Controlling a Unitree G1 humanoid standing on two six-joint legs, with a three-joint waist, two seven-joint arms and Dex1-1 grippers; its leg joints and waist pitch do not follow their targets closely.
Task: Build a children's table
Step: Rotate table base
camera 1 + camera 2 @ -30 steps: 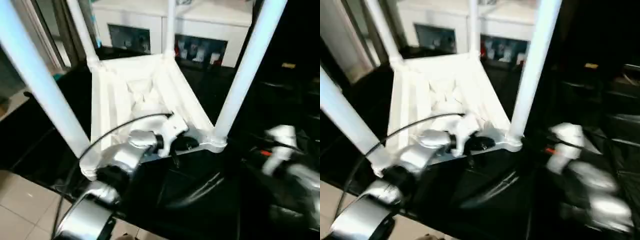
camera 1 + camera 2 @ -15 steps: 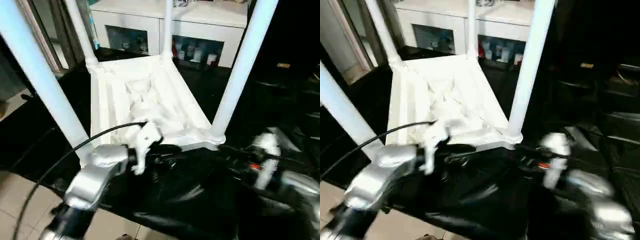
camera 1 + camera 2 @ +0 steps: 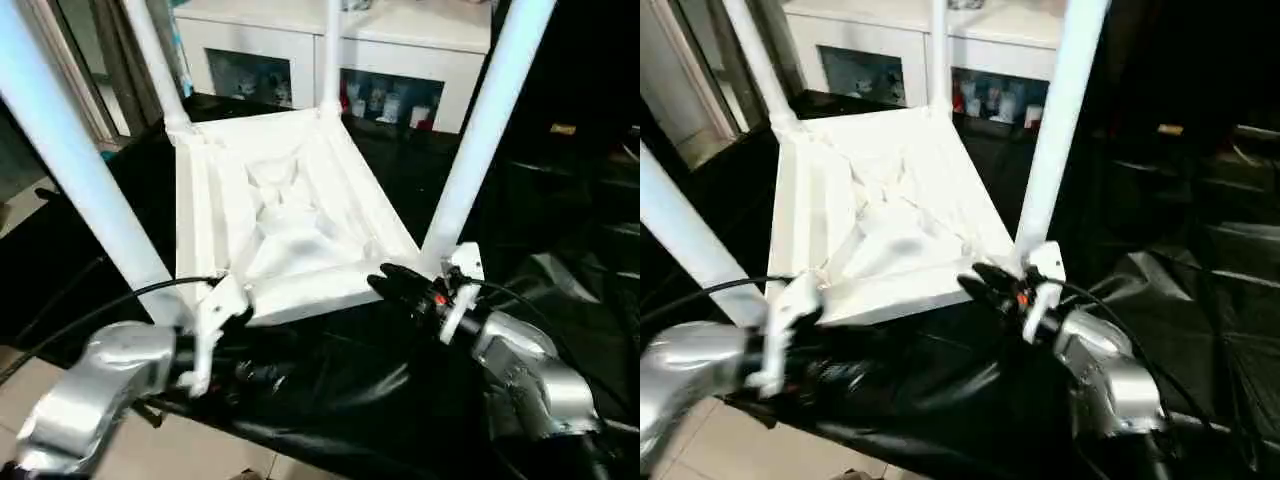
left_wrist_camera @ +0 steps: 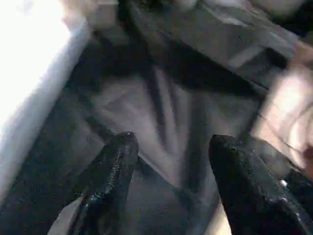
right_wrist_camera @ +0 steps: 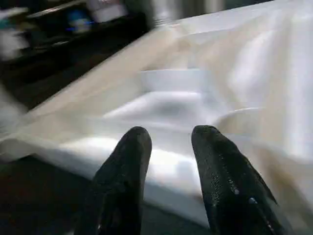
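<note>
Back of the room, a white cabinet [image 3: 400,45] stands against the far side, two glass doors [image 3: 250,75] facing us, small items on the shelves behind them, too blurred to name. Work surface is draped in black sheeting [image 3: 330,390], glossy, creased, catching streaks of light. Down at the near left corner, pale floor tiles [image 3: 20,375] with thin dark grout lines. Far left, a tall dark-framed panel [image 3: 85,70], might be a door or window, can't tell. Right side of the room sits dark, with black sheeting [image 3: 1215,180] barely lit
</note>
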